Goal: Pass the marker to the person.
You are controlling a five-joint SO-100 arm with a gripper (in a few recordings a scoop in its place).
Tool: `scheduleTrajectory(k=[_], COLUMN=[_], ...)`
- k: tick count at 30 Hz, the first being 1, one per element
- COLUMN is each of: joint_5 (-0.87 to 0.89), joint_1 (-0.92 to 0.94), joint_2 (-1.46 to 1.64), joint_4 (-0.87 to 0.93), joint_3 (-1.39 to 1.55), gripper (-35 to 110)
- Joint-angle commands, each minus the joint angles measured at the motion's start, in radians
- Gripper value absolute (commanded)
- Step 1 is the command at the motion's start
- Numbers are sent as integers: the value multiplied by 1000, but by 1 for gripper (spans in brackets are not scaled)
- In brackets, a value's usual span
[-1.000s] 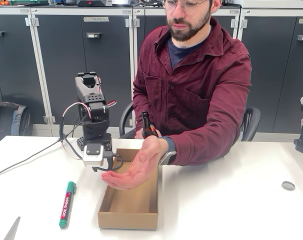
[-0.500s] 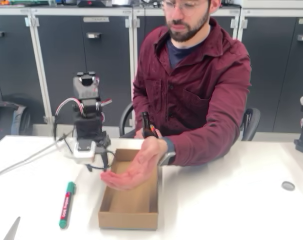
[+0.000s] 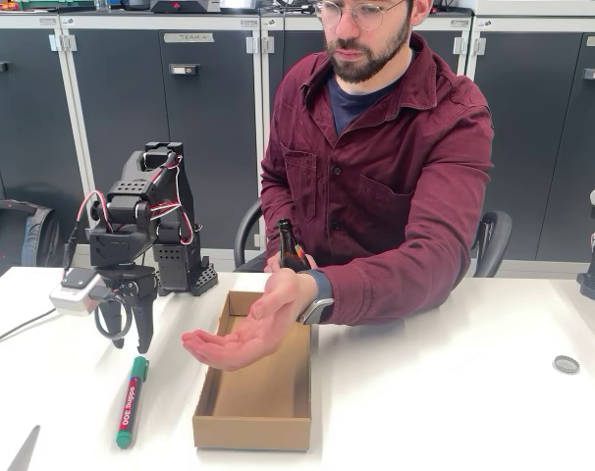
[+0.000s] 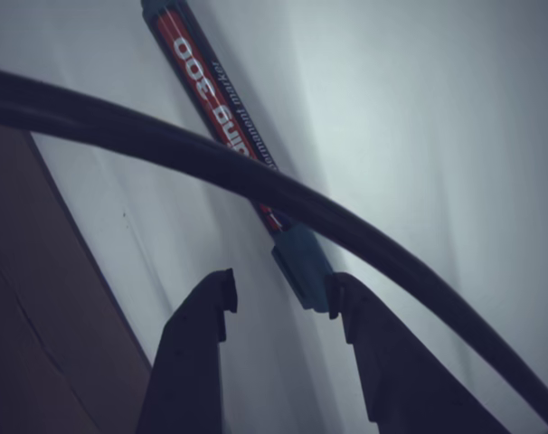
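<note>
Wrist view: the gripper (image 4: 278,303) is held open over the marker (image 4: 227,127), which lies flat on the table (image 3: 455,412) beside the cardboard box (image 3: 253,407). The fingers should be centred astride the barrel before closing, then carried to the person's upturned hand (image 3: 234,339).

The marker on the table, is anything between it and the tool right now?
Nothing visible blocks it. The tool hangs open just above the marker's upper end, with bare table between them. In the wrist view a dark cable crosses in front of the camera, but it isn't between the fingers and the marker.
</note>
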Motion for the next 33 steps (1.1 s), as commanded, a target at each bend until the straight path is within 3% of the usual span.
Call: scheduleTrajectory(k=[1,12,23,33], joint_5=[37,83,107,172], joint_1=[-28,-129,-38,6], joint_2=[-12,-118,-92,-57], joint_4=[-29,-35,-20,-166], joint_3=[6,-28,-152,-21], gripper=[23,24,24,25])
